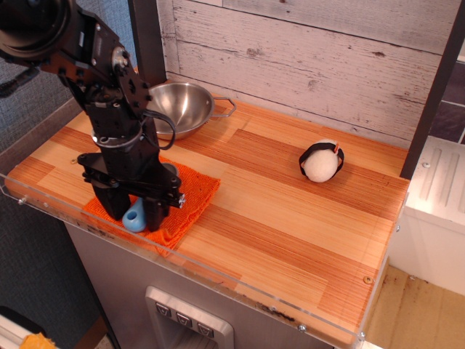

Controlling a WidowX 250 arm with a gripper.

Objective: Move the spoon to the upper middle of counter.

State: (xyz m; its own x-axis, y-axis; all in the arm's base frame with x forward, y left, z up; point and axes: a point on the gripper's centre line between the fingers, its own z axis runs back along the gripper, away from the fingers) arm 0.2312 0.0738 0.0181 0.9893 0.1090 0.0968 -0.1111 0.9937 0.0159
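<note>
The spoon [134,218] lies on an orange knitted cloth [193,190] at the front left of the wood-plank counter [276,218]. Its light-blue handle points toward the front edge. Its grey bowl [170,171] is mostly hidden behind the arm. My black gripper [135,212] is down on the cloth, with one finger on each side of the handle. The fingers [157,212] look pressed against the handle. The spoon still rests on the cloth. The upper middle of the counter, beside the steel bowl, lies behind and to the right of the gripper.
A large steel bowl with wire handles [185,107] stands at the back left, just behind the arm. A white round toy with a black band [321,161] sits at the back right. A clear acrylic rail [218,280] runs along the front edge. A white plank wall stands behind the counter.
</note>
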